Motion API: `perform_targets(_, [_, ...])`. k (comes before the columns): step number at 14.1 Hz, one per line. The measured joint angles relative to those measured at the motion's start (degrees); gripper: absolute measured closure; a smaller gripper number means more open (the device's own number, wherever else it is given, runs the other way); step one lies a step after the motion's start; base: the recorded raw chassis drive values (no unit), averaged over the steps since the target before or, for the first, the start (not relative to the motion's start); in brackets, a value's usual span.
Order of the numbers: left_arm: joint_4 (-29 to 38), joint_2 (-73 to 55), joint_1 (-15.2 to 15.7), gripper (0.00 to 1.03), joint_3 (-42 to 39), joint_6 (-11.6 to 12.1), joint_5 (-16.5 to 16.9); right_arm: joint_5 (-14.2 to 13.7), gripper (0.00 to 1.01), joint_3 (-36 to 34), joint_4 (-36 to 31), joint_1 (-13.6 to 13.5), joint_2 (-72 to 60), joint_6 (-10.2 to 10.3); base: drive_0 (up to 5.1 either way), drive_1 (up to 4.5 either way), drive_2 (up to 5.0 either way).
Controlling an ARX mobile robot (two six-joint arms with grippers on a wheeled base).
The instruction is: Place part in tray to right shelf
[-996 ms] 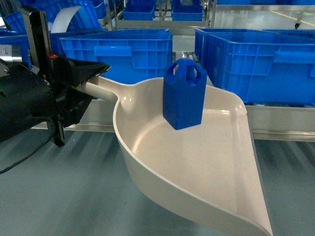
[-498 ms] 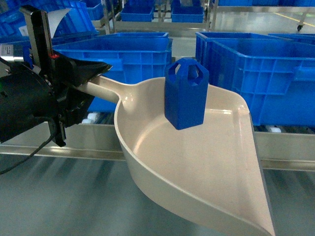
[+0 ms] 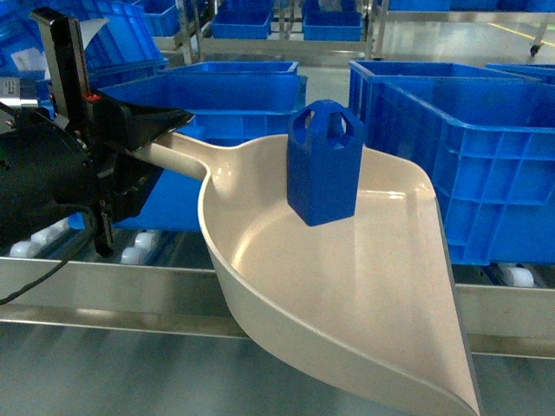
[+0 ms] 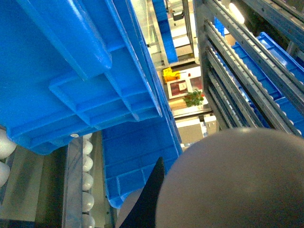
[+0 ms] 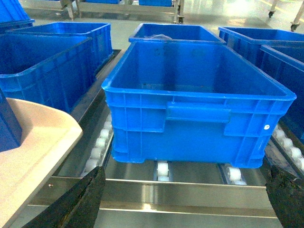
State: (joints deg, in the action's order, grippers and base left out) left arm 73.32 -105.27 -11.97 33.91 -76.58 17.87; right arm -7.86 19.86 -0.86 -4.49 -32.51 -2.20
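The cream tray (image 3: 347, 277) hangs in front of me, its wide lip at the lower right. My left gripper (image 3: 163, 132) is shut on its long handle (image 3: 178, 154) at the left. The blue part (image 3: 324, 165) stands upright inside the tray near its back wall. In the left wrist view one black finger (image 4: 151, 194) lies against the tray's beige body (image 4: 237, 180). The right shelf's steel rail (image 3: 113, 286) and white rollers (image 5: 163, 170) run just beyond the tray. My right gripper (image 5: 183, 204) is open, empty, facing the rail (image 5: 190, 190), with the tray (image 5: 33, 142) and the part (image 5: 7, 123) on its left.
Large blue crates (image 3: 234, 87) (image 3: 468, 147) stand on the rollers behind the rail. One wide crate (image 5: 194, 95) sits straight ahead of the right gripper, with others on both sides. More racks and crates (image 4: 71, 76) fill the background.
The shelf rail and crates have come closer and dropped lower in the head view. The tray, the part and the left gripper keep the same pose relative to me.
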Motion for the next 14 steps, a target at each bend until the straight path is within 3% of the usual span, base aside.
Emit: perform_targets(14, [0.0, 0.0, 0.0, 0.89, 0.0, 0.0, 0.0, 0.0, 0.03, 0.0, 0.0, 0.0, 0.0, 0.0, 0.0, 0.0, 0.0])
